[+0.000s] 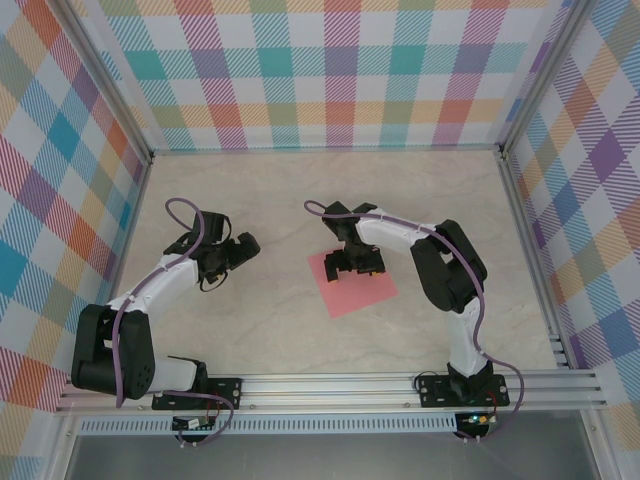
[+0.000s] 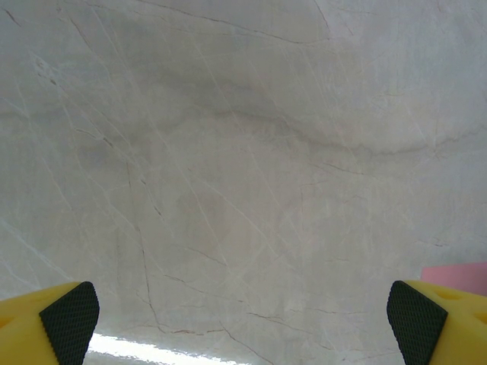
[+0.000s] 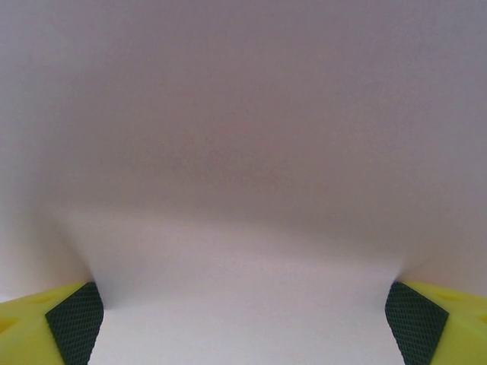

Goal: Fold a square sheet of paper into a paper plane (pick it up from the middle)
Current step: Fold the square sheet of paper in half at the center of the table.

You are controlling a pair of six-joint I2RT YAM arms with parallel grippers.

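We see the thin, flat salmon-pink square sheet of paper lying on the pale marble-look table, approx centre and a bit right. No fold in it yet, so we judge the task is at the very 1st step.

The R gripper is parked right over the sheet, towards its middle, which fits the "pick from the middle" instruction. In the right wrist view the R gripper has its jaws spread wide, w/ black textured pads low at either side and pink paper spanning everything between them. Nothing is pinched. We reckon the wide stance is deliberate: a flat sheet gives no edge to grab, so closing from far apart would bunch up a ridge to hold. There's a soft curved shadow between the pads, but we can't tell if that's paper lifting.

The L gripper waits off to the left over bare table. In its wrist view the L gripper also has its jaws spread, empty, w/ just a pink corner at the right. Prob. it's kept clear until a 2nd hold is needed.
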